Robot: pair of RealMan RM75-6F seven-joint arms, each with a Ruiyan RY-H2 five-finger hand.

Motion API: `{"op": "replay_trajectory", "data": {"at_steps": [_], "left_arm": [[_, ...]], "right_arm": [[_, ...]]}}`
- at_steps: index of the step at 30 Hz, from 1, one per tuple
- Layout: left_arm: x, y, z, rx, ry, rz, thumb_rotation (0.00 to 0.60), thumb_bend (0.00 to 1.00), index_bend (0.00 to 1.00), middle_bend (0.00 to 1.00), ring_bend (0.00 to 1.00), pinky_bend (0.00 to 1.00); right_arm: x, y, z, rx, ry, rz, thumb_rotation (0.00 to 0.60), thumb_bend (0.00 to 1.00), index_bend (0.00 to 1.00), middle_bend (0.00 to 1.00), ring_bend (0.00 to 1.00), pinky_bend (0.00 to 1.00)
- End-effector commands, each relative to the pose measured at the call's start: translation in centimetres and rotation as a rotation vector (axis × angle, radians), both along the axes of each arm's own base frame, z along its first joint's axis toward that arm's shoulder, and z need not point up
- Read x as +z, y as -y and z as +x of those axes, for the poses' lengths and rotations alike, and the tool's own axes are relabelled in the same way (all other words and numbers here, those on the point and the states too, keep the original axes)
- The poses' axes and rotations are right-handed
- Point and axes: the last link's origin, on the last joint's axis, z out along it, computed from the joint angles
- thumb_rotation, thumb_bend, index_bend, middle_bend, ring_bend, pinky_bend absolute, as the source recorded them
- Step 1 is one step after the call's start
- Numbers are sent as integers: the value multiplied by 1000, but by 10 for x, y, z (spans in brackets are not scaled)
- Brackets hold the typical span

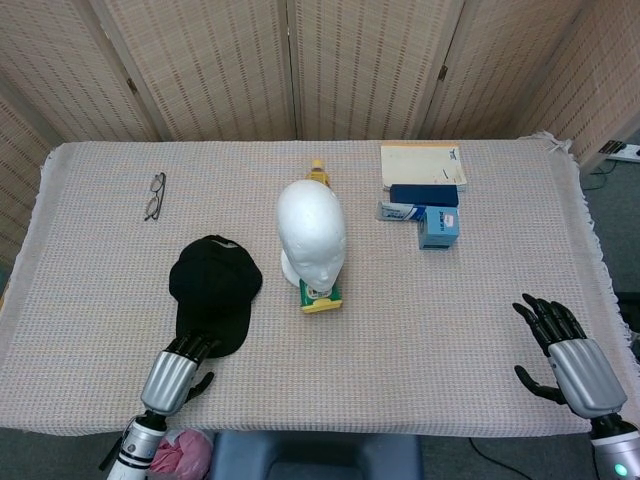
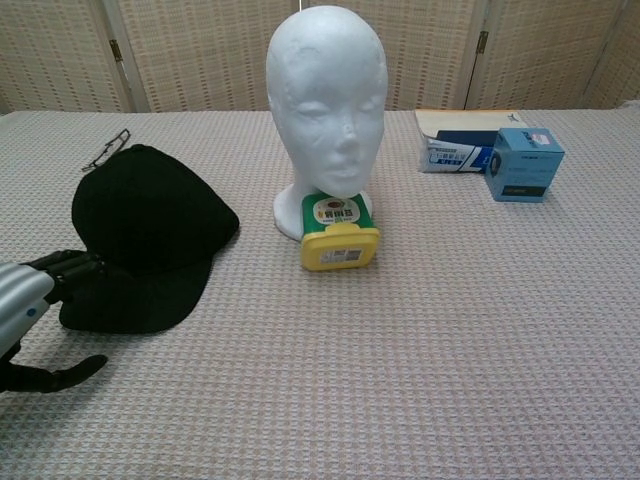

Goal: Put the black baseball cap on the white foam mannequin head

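The black baseball cap [image 1: 212, 288] [image 2: 146, 233] lies flat on the table, left of centre, its brim toward the near edge. The white foam mannequin head [image 1: 312, 233] [image 2: 326, 105] stands upright at mid-table, bare, facing the near edge. My left hand [image 1: 176, 372] [image 2: 35, 312] hovers at the cap's brim, its fingers [image 2: 72, 268] spread over the brim's near-left edge and its thumb below; it holds nothing. My right hand [image 1: 564, 353] is open near the front right corner, far from the cap, and does not show in the chest view.
A yellow and green bottle [image 1: 320, 293] [image 2: 338, 232] lies against the mannequin's base. Glasses [image 1: 154, 194] lie at the back left. A notebook [image 1: 422, 163] and blue boxes [image 1: 438, 226] [image 2: 525, 163] sit at the back right. Folding screens stand behind the table.
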Motion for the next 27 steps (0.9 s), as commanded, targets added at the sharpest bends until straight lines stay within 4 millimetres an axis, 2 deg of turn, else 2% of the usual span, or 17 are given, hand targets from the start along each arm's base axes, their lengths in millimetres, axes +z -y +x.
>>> {"op": "replay_trajectory", "data": {"at_steps": [1, 27], "left_arm": [[-3, -4, 2, -16, -16, 20, 600, 281, 294, 310, 240, 437], [-15, -23, -8, -14, -109, 81, 600, 280, 296, 310, 236, 416]], "right_arm": [[1, 0, 0, 0, 2, -3, 600, 255, 0, 0, 0, 0], [-1, 0, 0, 1, 5, 22, 600, 254, 0, 0, 0, 0]]}}
